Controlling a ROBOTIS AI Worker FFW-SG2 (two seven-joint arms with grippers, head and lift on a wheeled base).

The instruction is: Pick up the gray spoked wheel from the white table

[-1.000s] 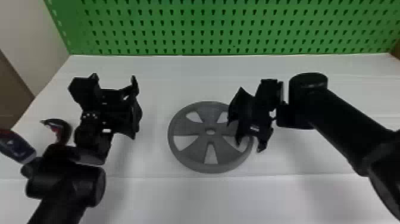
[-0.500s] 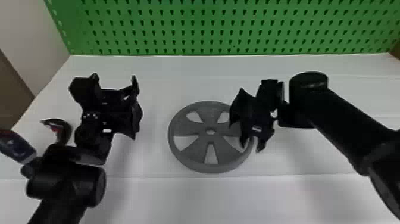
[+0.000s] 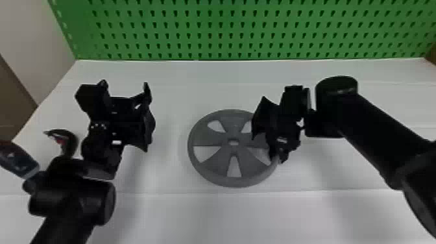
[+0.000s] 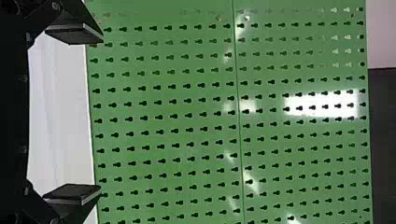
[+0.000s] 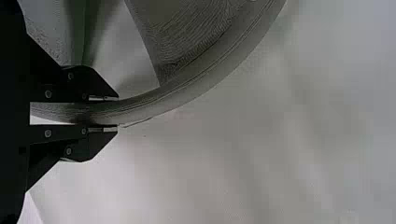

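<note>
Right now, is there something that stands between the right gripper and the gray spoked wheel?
Nothing visible does: the right gripper has one finger on each side of the gray wheel at its rim, with no other object between. The left gripper is off to the wheel's left.

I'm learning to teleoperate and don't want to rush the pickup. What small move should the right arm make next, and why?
I'd probably raise the right gripper slightly, straight up, to test its hold: its fingers sit along both sides of the rim of the gray wheel, seemingly snug, while the wheel appears to lie flat on the white table.
</note>
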